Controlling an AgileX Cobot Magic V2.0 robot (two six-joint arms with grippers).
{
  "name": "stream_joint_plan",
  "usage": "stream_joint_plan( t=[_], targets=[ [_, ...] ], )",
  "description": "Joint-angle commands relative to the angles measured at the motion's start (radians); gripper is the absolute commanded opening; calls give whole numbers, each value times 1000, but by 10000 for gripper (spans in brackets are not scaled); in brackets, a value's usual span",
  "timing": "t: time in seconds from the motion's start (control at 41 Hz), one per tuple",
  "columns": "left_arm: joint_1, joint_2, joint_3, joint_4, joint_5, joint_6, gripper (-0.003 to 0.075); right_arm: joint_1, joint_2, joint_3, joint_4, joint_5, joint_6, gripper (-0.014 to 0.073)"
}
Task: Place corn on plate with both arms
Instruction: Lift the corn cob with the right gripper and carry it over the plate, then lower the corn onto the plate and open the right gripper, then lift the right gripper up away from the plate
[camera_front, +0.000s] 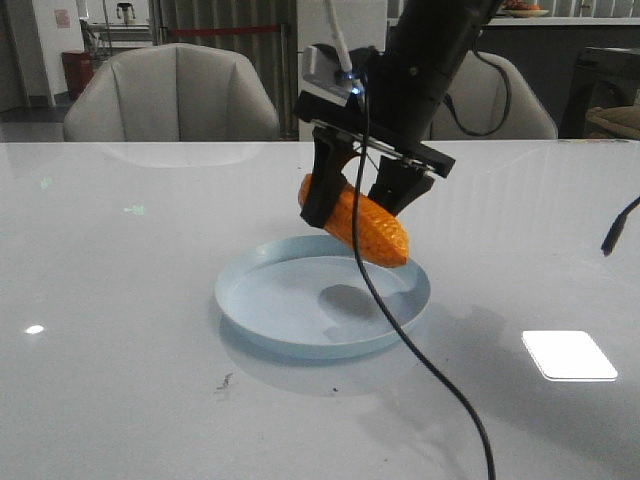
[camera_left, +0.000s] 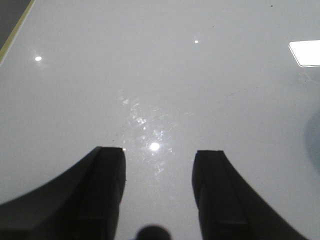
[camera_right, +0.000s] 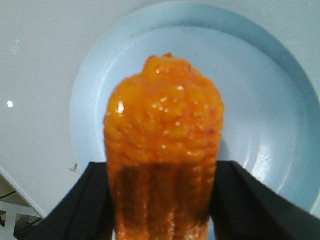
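Note:
The orange corn (camera_front: 372, 230) hangs tilted, its tapered end down, just above the far part of the pale blue plate (camera_front: 290, 310). My right gripper (camera_front: 355, 208) is shut on the corn's thick end from above. In the right wrist view the corn (camera_right: 162, 115) sits between the black fingers of the right gripper (camera_right: 162, 167), with the plate (camera_right: 260, 115) below it. My left gripper (camera_left: 159, 150) is open and empty over bare white table; it does not show clearly in the front view.
A black cable (camera_front: 420, 350) hangs from the right arm across the plate's front. A thin dark piece (camera_front: 620, 225) pokes in at the right edge. Chairs (camera_front: 175, 95) stand behind the glossy white table (camera_front: 120, 300). A bright light patch (camera_front: 568, 355) lies at front right.

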Motion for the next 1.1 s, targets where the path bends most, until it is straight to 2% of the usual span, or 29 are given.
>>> stream_joint_plan(
  t=[0.0, 0.244, 0.366, 0.781, 1.074],
  targets=[
    [1, -12, -31, -9, -86, -8, 380, -1, -42, -32, 44, -3, -11, 134],
    [1, -12, -31, -9, -88, -8, 380, -1, -24, -32, 43, -60, -11, 472],
    [1, -12, -31, -9, -90, -8, 380, -1, -24, -32, 43, -88, -11, 571],
    [1, -12, -31, -9, -96, -8, 380, -1, -30, -35, 56, -88, -45, 568],
    [1, -12, -31, -9, -90, -8, 380, -23, -137, -81, 55, -17, -88, 568]
  ],
)
